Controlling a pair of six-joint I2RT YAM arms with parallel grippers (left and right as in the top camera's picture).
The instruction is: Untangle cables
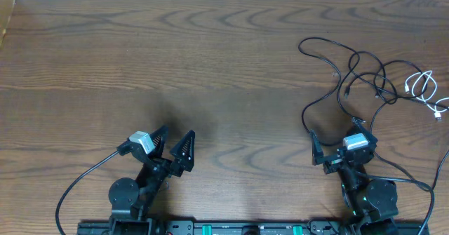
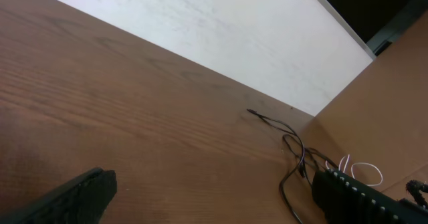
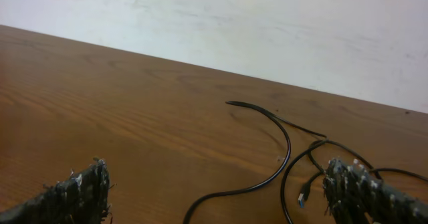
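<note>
The black cable (image 1: 349,75) lies in loose loops on the right part of the table, one strand running down towards my right gripper (image 1: 337,131). The coiled white cable (image 1: 424,87) rests at the far right, where the black loops reach it. My right gripper is open and empty just in front of the black cable (image 3: 286,150), whose blue-tipped plug (image 3: 302,198) lies close to the right finger (image 3: 364,192). My left gripper (image 1: 173,139) stands open over bare wood at the front left, far from both cables. The left wrist view shows the black cable (image 2: 289,134) and the white cable (image 2: 360,168) in the distance.
A wooden table (image 1: 210,59) with a white wall along its far edge (image 3: 267,30). The arms' own thick black wires run by the bases, one on the left (image 1: 81,182) and one on the right (image 1: 407,179).
</note>
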